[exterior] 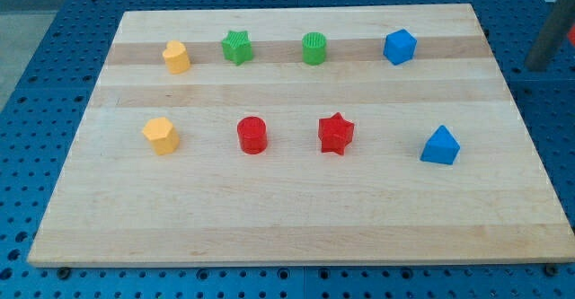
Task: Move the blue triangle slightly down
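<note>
A pale wooden tabletop (296, 227) fills most of the view, resting on a blue perforated base. Eight small blocks sit on it in two tidy rows of four, well apart from one another — a layout that looks deliberately spaced so any one block can be pushed without disturbing the rest.

The top row, from the view's left: a yellow block (176, 57) of rounded shape, a green star (237, 47), a green cylinder (314, 48), and a blue cube (400, 47).

The bottom row, from the view's left: a second yellow block (162, 136), roughly hexagonal, a red cylinder (252, 135), a red star (336, 133), and the blue triangle (440, 145).

The blue triangle is your target. It sits at the right end of the lower row, near the tabletop's right edge, with bare wood below it toward the view's bottom — room enough, by my judgement, for a slight downward push.

The tip of your end effector shows. A dark blurred bar (550, 40) leans in at the view's upper right, off the board; it is the rod, and its lower end can be made out. The rod has nothing to clasp with, and nothing is touching any block.

To move the triangle down, you would likely need to bring the tip just above it first.
</note>
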Available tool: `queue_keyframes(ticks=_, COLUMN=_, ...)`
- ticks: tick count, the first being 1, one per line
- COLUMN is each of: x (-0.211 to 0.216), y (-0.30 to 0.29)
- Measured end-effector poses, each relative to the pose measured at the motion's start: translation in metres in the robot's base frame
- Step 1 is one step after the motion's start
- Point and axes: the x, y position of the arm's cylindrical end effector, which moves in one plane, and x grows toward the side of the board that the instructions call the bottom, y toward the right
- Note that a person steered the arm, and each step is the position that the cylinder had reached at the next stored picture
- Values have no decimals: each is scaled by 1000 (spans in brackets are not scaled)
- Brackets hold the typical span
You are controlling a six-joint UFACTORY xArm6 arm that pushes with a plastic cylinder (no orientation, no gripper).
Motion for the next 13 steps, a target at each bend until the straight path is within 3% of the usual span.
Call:
queue_keyframes(ticks=2, x=1, y=0)
queue_keyframes(ticks=5, x=23, y=-129)
queue_keyframes(ticks=6, x=42, y=-148)
queue_keyframes(ticks=11, x=118, y=-142)
queue_keyframes(ticks=13, x=106, y=-158)
